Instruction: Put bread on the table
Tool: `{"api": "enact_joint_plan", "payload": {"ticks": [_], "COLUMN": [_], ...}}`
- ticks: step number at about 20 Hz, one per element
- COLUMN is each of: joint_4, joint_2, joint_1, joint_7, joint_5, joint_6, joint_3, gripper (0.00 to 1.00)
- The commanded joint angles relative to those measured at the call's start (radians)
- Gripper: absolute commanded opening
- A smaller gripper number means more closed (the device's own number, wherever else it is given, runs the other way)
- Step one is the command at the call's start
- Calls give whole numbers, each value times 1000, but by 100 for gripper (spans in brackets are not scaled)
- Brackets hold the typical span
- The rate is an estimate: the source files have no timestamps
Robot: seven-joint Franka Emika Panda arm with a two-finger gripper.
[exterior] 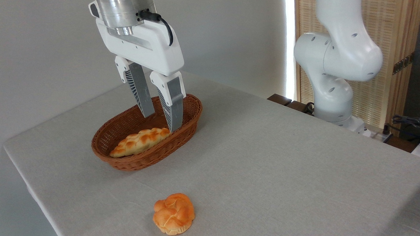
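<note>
The bread (173,213), a small round golden-orange knotted bun, lies on the grey cloth of the table (270,158), touching nothing else. My gripper (161,122) hangs well behind it, over the wicker basket (132,161), fingers pointing down. Its fingers are open with nothing between them. The right fingertip reaches down beside the end of a long braided loaf (140,141) that lies in the basket.
The arm's white base (334,88) stands at the table's far right edge, with cables and a slatted wooden screen behind it. The table's left edge drops off a good way left of the bun.
</note>
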Motion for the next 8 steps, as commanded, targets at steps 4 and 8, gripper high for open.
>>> {"api": "enact_joint_plan", "payload": {"ticks": [4,8], "joint_4": [-5,-5], "joint_2": [-10,-9], "joint_1": [-7,-9], "joint_7": [72,75], "joint_5": [8,8], "joint_6": [-3,-3], "joint_3": [9,8], "gripper": [100,100]}}
